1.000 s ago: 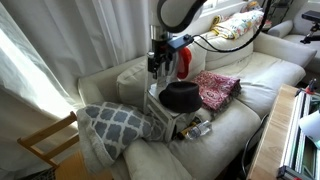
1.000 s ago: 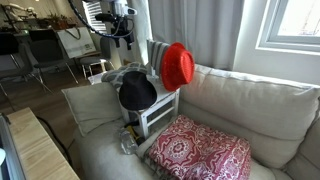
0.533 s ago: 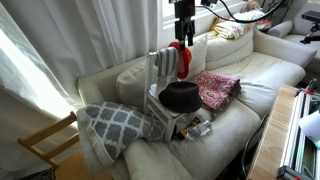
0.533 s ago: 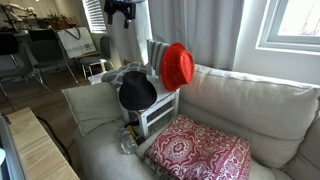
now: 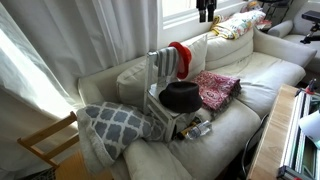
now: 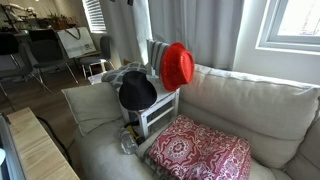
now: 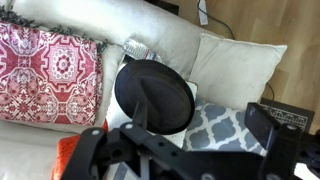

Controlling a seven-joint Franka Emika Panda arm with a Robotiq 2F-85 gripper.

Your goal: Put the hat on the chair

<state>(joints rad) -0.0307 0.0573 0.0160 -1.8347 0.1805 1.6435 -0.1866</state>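
The black round hat (image 5: pixel 181 96) lies on the seat of the small white-grey chair (image 5: pixel 160 66), which stands on the sofa. Both exterior views show it, with the hat (image 6: pixel 137 92) tilted on the chair (image 6: pixel 160 114). A red hat-like item (image 5: pixel 182 58) hangs on the chair's back. My gripper (image 5: pixel 205 9) is high above, at the top edge of the frame, well clear of the chair. In the wrist view the gripper (image 7: pixel 200 118) is open and empty, looking down on the hat (image 7: pixel 152 92).
A red patterned blanket (image 5: pixel 215 88) lies on the sofa beside the chair, and a grey-and-white patterned pillow (image 5: pixel 115 125) lies on the other side. A bare light-wood chair (image 5: pixel 45 140) stands by the curtain. A wooden table edge (image 5: pixel 270 140) runs along the sofa front.
My gripper has risen from just above the chair's back up to the top edge of the view. The hat stays on the seat.
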